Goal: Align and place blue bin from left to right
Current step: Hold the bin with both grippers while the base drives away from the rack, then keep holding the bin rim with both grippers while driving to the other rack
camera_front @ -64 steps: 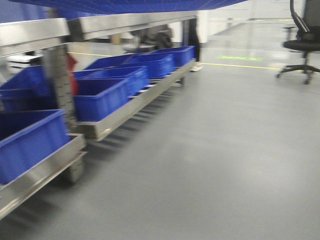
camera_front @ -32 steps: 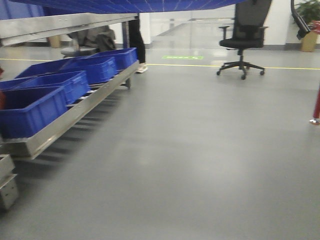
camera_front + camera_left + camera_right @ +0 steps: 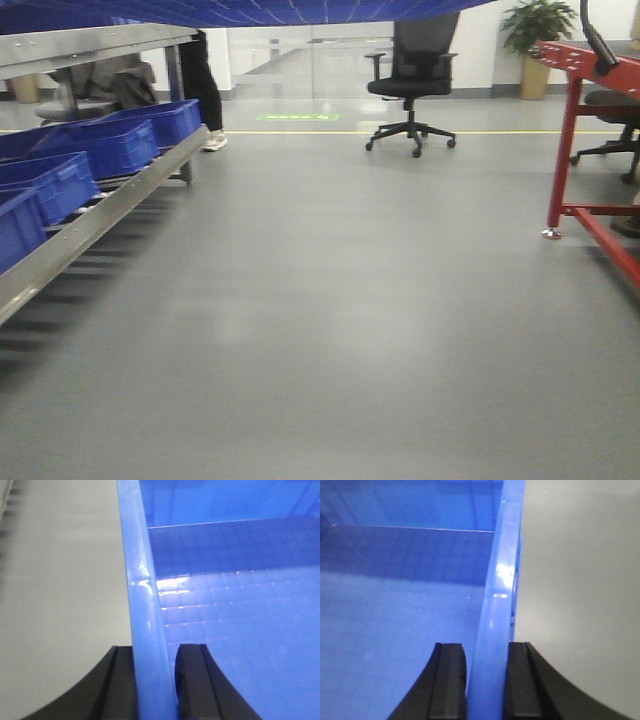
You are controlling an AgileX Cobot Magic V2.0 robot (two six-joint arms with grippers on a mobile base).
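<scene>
The blue bin is held up between both arms. Its grid-patterned underside (image 3: 250, 10) spans the top edge of the front view. In the left wrist view my left gripper (image 3: 155, 680) is shut on the bin's left rim (image 3: 145, 605), one black finger outside the wall and one inside. My right gripper (image 3: 487, 680) is shut on the opposite rim (image 3: 495, 605) in the same way. Both wrist views show the bin's grid floor (image 3: 235, 620) with nothing in it, and grey floor beyond its walls.
A steel roller rack (image 3: 90, 225) runs along the left, carrying darker blue crates (image 3: 100, 145). A person's legs (image 3: 205, 90) stand at its far end. A black office chair (image 3: 412, 75) is ahead, a red metal frame (image 3: 590, 130) at the right, and a potted plant (image 3: 535, 30) behind.
The front view has swung to the right: the rack and crates slid off to the left, the chair moved to centre and the red frame came into view. The bin stays overhead.
</scene>
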